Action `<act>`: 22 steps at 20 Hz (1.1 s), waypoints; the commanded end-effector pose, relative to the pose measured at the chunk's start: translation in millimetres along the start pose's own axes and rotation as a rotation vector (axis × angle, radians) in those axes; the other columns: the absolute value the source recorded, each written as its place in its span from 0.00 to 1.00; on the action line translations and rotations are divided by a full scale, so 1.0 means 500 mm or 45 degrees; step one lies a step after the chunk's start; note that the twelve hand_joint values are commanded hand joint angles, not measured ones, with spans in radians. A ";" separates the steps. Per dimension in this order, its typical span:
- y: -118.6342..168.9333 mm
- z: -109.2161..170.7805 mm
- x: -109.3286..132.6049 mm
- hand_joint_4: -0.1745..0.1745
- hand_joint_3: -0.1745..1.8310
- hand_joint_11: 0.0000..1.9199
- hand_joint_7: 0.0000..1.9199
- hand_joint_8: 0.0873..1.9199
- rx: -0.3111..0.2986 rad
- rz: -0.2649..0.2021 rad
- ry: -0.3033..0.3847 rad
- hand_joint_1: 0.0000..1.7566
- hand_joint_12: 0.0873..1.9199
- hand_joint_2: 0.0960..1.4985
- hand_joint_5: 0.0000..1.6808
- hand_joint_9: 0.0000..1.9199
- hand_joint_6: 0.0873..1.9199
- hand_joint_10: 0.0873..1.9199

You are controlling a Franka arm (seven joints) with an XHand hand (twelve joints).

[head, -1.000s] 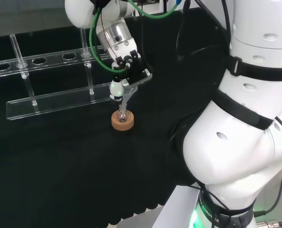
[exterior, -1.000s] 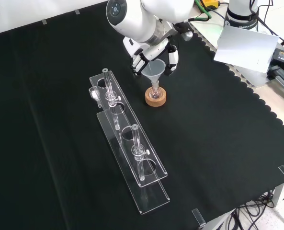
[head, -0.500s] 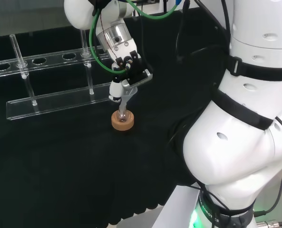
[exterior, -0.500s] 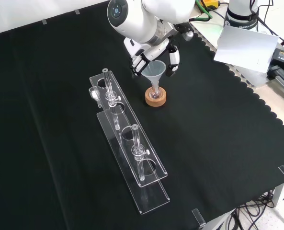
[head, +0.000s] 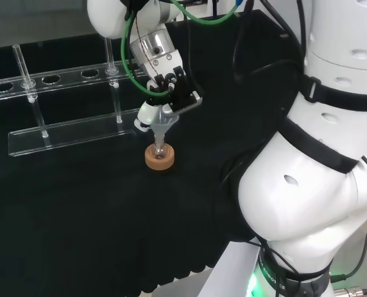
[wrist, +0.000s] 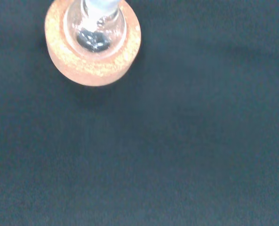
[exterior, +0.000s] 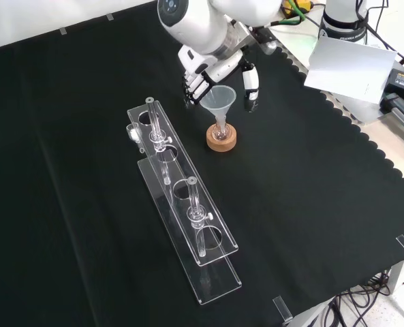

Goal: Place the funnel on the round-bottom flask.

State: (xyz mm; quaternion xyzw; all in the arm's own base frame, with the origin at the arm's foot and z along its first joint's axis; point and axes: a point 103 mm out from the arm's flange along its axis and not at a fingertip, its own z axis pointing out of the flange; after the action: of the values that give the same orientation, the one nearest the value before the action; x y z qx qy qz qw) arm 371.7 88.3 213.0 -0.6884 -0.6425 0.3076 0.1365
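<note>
— Where's the funnel (exterior: 218, 99) now?

— Sitting upright with its stem down the neck of the flask (exterior: 221, 131), and the flask rests in a cork ring (exterior: 221, 141) on the black cloth (exterior: 311, 191). From the wrist camera you look down on the ring (wrist: 93, 43) with the glass bulb (wrist: 95, 29) in its middle.

— And the hand (exterior: 202, 73)?

— Spread wide. In the front view its fingers (exterior: 191, 85) hang to one side of the funnel's cone and the thumb (exterior: 251, 83) to the other, with a gap on each side, so it holds nothing. From behind the arm, the hand (head: 171, 93) is just above the funnel (head: 159, 127).

— Anything else on the bench?

— A clear rack (exterior: 181, 204) with a few glass tubes (exterior: 156, 126), left of the flask in the front view.
</note>
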 end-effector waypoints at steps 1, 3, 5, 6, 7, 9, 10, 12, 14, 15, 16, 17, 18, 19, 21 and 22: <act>-0.028 -0.020 -0.005 0.38 0.19 0.11 0.00 0.16 -0.129 -0.074 0.049 0.24 0.72 0.36 0.09 0.08 0.00 0.39; -0.035 -0.029 -0.011 0.38 0.18 0.11 0.00 0.19 -0.150 -0.080 0.057 0.24 0.73 0.36 0.09 0.09 0.00 0.38; -0.039 -0.036 -0.022 0.38 0.17 0.11 0.00 0.22 -0.181 -0.085 0.069 0.24 0.73 0.37 0.10 0.10 0.00 0.37; -0.040 -0.039 -0.030 0.38 0.17 0.11 0.00 0.24 -0.189 -0.084 0.077 0.25 0.72 0.38 0.10 0.11 0.00 0.37; -0.040 -0.041 -0.039 0.37 0.17 0.11 0.00 0.26 -0.194 -0.082 0.087 0.25 0.72 0.38 0.11 0.12 0.00 0.37; -0.040 -0.045 -0.061 0.37 0.16 0.12 0.00 0.28 -0.203 -0.080 0.116 0.25 0.72 0.39 0.12 0.12 0.00 0.36; -0.040 -0.048 -0.071 0.37 0.16 0.12 0.00 0.28 -0.221 -0.079 0.125 0.26 0.72 0.39 0.12 0.13 0.00 0.36; -0.041 -0.054 -0.090 0.35 0.16 0.13 0.03 0.30 -0.268 -0.080 0.143 0.26 0.72 0.40 0.15 0.15 0.00 0.36; -0.038 -0.059 -0.106 0.33 0.17 0.14 0.06 0.32 -0.281 -0.082 0.159 0.28 0.71 0.41 0.19 0.19 0.00 0.35; -0.035 -0.061 -0.114 0.33 0.17 0.14 0.07 0.33 -0.279 -0.082 0.172 0.29 0.71 0.42 0.19 0.20 0.00 0.34; -0.032 -0.063 -0.121 0.32 0.17 0.15 0.08 0.33 -0.277 -0.084 0.185 0.30 0.71 0.42 0.20 0.20 0.00 0.34; -0.028 -0.064 -0.127 0.32 0.17 0.15 0.08 0.33 -0.275 -0.086 0.198 0.30 0.71 0.43 0.20 0.21 0.00 0.34; -0.024 -0.066 -0.135 0.32 0.17 0.15 0.09 0.34 -0.275 -0.089 0.210 0.31 0.71 0.43 0.21 0.21 0.00 0.34; -0.020 -0.068 -0.141 0.32 0.17 0.15 0.09 0.34 -0.275 -0.088 0.214 0.32 0.71 0.44 0.21 0.21 0.00 0.34; -0.011 -0.072 -0.155 0.32 0.18 0.15 0.09 0.34 -0.279 -0.083 0.228 0.32 0.71 0.44 0.21 0.21 0.00 0.33; -0.007 -0.075 -0.161 0.32 0.18 0.15 0.09 0.34 -0.284 -0.077 0.230 0.32 0.70 0.45 0.21 0.21 0.00 0.33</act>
State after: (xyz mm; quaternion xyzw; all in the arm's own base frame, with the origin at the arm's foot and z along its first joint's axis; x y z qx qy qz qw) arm 381.6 37.8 265.3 -0.6979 -0.6828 0.1813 0.1178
